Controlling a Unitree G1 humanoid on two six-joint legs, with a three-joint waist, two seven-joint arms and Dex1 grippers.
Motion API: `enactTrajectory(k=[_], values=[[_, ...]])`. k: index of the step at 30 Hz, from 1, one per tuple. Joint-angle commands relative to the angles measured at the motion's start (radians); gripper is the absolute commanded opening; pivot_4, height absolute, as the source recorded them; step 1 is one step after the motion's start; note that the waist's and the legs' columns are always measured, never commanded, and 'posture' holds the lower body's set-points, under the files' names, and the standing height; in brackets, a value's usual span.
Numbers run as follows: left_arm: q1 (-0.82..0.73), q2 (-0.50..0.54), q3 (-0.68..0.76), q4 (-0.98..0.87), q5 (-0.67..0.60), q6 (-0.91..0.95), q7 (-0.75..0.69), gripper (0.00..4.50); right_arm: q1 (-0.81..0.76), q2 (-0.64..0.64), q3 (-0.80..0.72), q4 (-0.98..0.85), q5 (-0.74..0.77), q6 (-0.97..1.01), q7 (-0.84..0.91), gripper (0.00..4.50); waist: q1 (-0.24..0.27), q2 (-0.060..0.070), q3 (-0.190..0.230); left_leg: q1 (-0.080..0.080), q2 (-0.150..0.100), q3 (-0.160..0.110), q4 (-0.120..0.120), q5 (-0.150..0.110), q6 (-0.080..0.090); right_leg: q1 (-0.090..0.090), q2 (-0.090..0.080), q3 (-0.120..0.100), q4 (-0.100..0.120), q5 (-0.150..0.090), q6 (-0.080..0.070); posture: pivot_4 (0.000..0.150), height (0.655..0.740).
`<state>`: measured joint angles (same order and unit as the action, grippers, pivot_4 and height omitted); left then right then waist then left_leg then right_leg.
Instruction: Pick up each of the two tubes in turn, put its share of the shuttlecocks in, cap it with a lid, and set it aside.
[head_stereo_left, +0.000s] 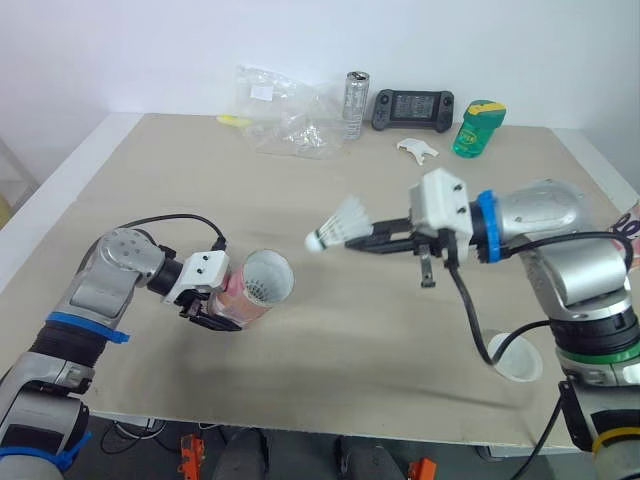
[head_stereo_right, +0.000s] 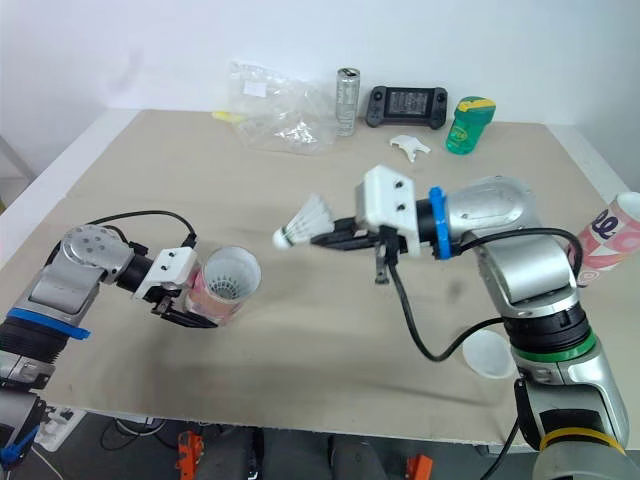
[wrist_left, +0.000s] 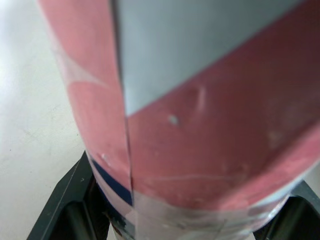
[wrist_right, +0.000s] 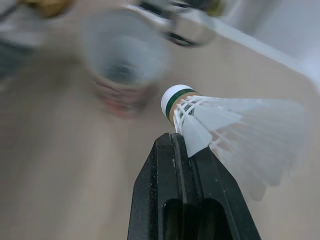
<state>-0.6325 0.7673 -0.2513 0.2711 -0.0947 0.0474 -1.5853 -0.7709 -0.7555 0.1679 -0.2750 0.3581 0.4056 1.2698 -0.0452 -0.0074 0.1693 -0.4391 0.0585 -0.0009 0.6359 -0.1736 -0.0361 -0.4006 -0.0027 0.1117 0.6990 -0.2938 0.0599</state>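
Tubes first: we see the pink tube (head_stereo_left: 243, 298) at the left front of the table (head_stereo_left: 180, 190). It is clamped in the left gripper (head_stereo_left: 210, 310), whose black fingers (wrist_left: 59, 210) press on either side of its lower body. It is held tilted, with the open mouth facing mostly up and slightly right. Inside the mouth we see white with a dark centre; we cannot tell whether that is a feather skirt or a lining.

Just right of the mouth, apart from it, hangs a white shuttlecock (head_stereo_left: 340, 222), its green-banded cork pointing at the tube. The right gripper (head_stereo_left: 368, 238) holds it in the air over the middle of the table. Its fingers (wrist_right: 172, 170) are pressed together on the edge of the feather skirt.

Below the right arm a round white lid (head_stereo_left: 518, 358) lies flat, close to the front edge. At the far right a second tube (head_stereo_right: 606, 233), pink and white, shows by the table's right side; we cannot tell what it rests on.

Along the back edge, left to right, we find:
- a crumpled clear bag (head_stereo_left: 285, 120)
- a silver can (head_stereo_left: 357, 100) standing upright
- a black handheld console (head_stereo_left: 412, 108)
- a small white piece (head_stereo_left: 417, 150)
- a green bottle (head_stereo_left: 478, 128)

Bare beige tabletop runs between that row and the two grippers. It also runs along the front edge between the tube and the lid.
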Motion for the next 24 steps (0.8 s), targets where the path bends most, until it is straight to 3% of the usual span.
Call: enactTrajectory(k=[1, 11, 15, 21, 24], values=[[0.010, -0.015, -0.051, 0.013, 0.021, 0.001, -0.022, 2.92, -0.085, 0.029, 0.046, -0.060, 0.013, -0.002, 0.032, 0.03, -0.001, 0.000, 0.000, 0.000, 0.000, 0.000, 0.000, 0.000, 0.000, 0.000, 0.000, 0.000, 0.000, 0.000, 0.000, 0.150, 0.7236], [0.003, -0.020, -0.048, 0.017, 0.019, 0.010, -0.023, 2.92, -0.213, 0.164, 0.216, 0.059, -0.077, -0.088, 0.100, 0.03, 0.003, 0.000, 0.000, 0.000, 0.000, 0.000, 0.000, 0.000, 0.000, 0.000, 0.000, -0.001, 0.000, 0.001, -0.002, 0.150, 0.7236], [0.008, -0.016, -0.044, 0.012, 0.019, 0.013, -0.020, 2.92, -0.271, 0.204, 0.280, 0.117, -0.092, -0.051, 0.153, 1.44, 0.003, 0.000, 0.000, 0.000, 0.000, 0.000, 0.000, 0.000, 0.000, -0.001, 0.000, -0.001, 0.000, 0.001, -0.003, 0.150, 0.7236], [0.018, -0.011, -0.039, 0.000, 0.015, 0.021, -0.018, 2.92, -0.299, 0.219, 0.252, 0.142, -0.069, -0.032, 0.176, 4.40, 0.003, 0.000, 0.000, -0.001, 0.000, -0.001, 0.000, 0.000, 0.000, 0.000, 0.000, -0.001, 0.000, 0.001, -0.004, 0.150, 0.7236], [0.022, -0.009, -0.037, -0.002, 0.015, 0.023, -0.016, 2.92, -0.313, 0.206, 0.167, 0.169, -0.004, 0.009, 0.175, 4.40, 0.003, 0.000, 0.000, -0.001, 0.000, -0.001, 0.000, 0.000, 0.000, 0.000, 0.000, -0.001, 0.000, 0.001, -0.004, 0.150, 0.7236]])
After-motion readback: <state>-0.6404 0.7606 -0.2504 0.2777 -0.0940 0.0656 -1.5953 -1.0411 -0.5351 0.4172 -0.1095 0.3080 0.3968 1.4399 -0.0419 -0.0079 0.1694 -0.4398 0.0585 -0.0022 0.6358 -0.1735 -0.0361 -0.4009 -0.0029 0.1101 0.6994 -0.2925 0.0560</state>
